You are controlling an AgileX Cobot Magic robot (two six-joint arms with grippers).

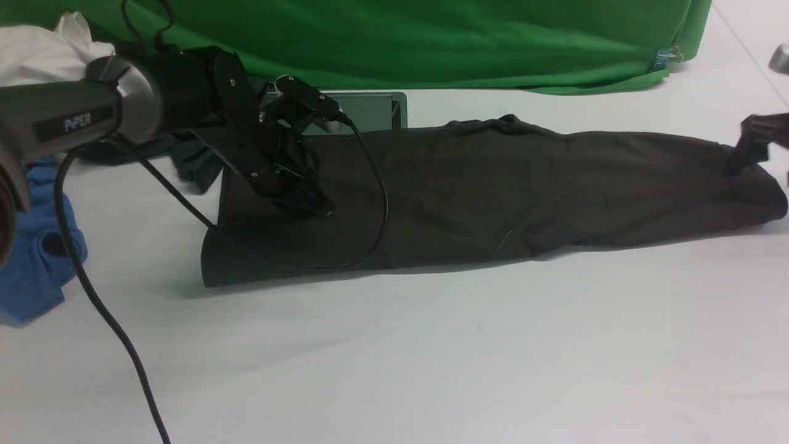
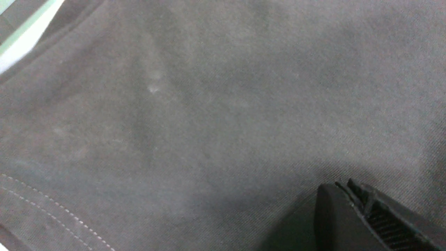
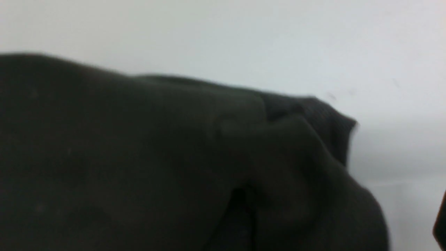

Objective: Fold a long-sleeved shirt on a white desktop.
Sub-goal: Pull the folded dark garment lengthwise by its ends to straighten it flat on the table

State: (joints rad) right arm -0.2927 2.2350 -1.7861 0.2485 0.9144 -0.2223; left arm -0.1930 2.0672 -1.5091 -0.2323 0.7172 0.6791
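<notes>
Presently, the long-sleeved shirt (image 1: 493,185) is being pinned by the left gripper (image 1: 320,206), fingers closed; every layer should be taken at its opposite end by the right gripper (image 1: 749,148), fingers wide open.

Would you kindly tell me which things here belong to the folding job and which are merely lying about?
Job in hand: long-sleeved shirt; white desktop; left pincer; right pincer.

Lying about: blue garment; dark grey-green garment; white cloth; green backdrop.
</notes>
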